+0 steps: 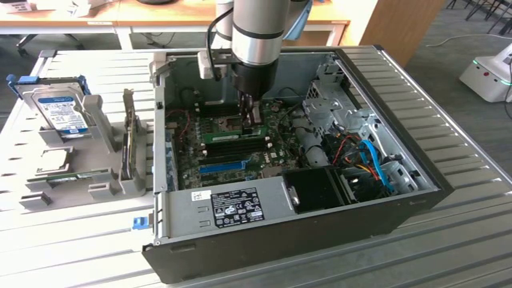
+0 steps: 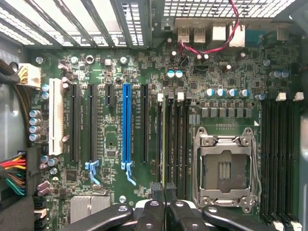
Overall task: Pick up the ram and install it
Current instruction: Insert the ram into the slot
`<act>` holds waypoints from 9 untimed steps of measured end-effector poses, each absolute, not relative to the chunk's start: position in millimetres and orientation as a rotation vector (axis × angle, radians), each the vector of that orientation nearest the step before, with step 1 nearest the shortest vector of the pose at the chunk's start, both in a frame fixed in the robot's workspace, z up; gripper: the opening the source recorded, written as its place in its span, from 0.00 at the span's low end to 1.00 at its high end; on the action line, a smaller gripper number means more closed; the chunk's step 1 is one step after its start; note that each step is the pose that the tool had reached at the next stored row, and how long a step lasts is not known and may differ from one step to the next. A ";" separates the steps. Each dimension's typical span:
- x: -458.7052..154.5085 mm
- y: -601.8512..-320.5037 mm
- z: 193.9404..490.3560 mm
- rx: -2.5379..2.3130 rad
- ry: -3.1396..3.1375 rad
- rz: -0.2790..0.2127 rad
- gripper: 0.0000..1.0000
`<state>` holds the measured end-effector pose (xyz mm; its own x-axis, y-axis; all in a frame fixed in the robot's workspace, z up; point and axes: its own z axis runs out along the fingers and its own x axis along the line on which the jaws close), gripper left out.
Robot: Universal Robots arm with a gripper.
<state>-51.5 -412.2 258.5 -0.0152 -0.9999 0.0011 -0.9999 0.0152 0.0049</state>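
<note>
The open computer case [image 1: 320, 234] lies on its side on the slatted metal bench [image 1: 456, 126], and the arm reaches down into it. The hand [image 1: 254, 122] is over the motherboard [image 2: 110, 72], just beside the CPU socket [image 2: 225, 166]. Its two black fingers [image 2: 156, 188] are drawn together with no gap showing between the tips.

The ram [image 2: 162, 139] is edge-up at the fingertips, over the memory slots just beside the CPU socket. In the exterior view it is a green strip [image 1: 232, 137]. The fingertips sit at one end of it; whether they press on it cannot be told.

The blue expansion slot [image 2: 126, 125] is on the same side of the CPU socket, farther off. Well apart from the socket, outside the case, a grey holder [image 1: 100, 117] carries a blue-labelled hard drive [image 1: 62, 114] and a second green stick [image 1: 68, 177].
</note>
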 end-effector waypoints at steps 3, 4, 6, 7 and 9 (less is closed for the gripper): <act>-47.8 -412.2 258.3 2.201 -2.235 -0.004 0.12; -46.6 -412.2 258.2 2.201 -2.235 -0.004 0.12; -44.9 -412.2 258.0 2.201 -2.235 -0.004 0.12; -44.6 -412.3 258.0 2.201 -2.235 -0.004 0.12; -44.6 -412.2 258.0 2.201 -2.235 -0.004 0.12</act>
